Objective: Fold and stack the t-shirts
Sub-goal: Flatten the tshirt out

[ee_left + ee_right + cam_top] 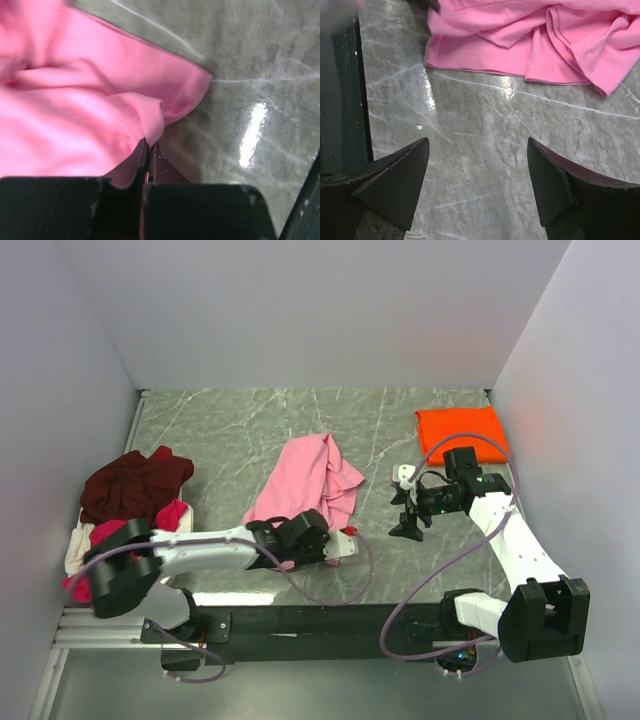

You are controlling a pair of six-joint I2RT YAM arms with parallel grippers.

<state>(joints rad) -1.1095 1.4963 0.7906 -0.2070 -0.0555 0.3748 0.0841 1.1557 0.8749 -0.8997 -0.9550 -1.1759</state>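
Observation:
A crumpled light pink t-shirt (pixel 310 480) lies in the middle of the grey marble table (pixel 240 430). My left gripper (pixel 336 545) sits at the shirt's near corner. In the left wrist view the jaws (pixel 149 144) are shut on a fold of the pink t-shirt (pixel 75 100) at its hem. My right gripper (pixel 404 502) hovers open over bare table to the right of the shirt, nothing between its fingers (pixel 477 145); the pink t-shirt (pixel 530 40) lies ahead of it. A folded bright orange t-shirt (pixel 462 430) rests at the back right.
A heap of unfolded t-shirts sits at the left: dark maroon (pixel 135 485) on top, magenta-red (pixel 105 532) and cream (pixel 76 550) beneath. White walls enclose three sides. A black rail (pixel 300 618) runs along the near edge. Purple cables (pixel 400 610) loop by the arms.

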